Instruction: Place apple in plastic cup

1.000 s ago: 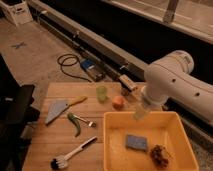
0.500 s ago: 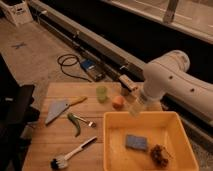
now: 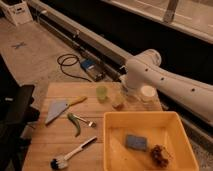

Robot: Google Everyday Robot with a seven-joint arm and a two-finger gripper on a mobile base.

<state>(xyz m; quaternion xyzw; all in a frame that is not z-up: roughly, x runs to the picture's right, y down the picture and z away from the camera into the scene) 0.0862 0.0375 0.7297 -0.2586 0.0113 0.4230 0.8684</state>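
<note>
The apple (image 3: 118,103), small and orange-pink, sits on the wooden table (image 3: 45,142) just right of the light-green plastic cup (image 3: 101,93), which stands upright near the table's far edge. My white arm reaches in from the right. Its gripper (image 3: 125,95) hangs open directly over the apple's right side and partly hides it. Nothing is held between the fingers. The cup is a short way left of the gripper, apart from it.
A wider clear whitish cup (image 3: 148,92) stands right of the gripper. A yellow bin (image 3: 111,150) at the front right holds a blue sponge (image 3: 135,142) and a brown clump (image 3: 160,156). A grey scraper (image 3: 56,110), green utensil (image 3: 74,125) and brush (image 3: 70,155) lie to the left.
The arm has moved toward the table's far edge and slightly left, bringing the gripper from over the bin's far rim to over the apple. The objects have not moved.
</note>
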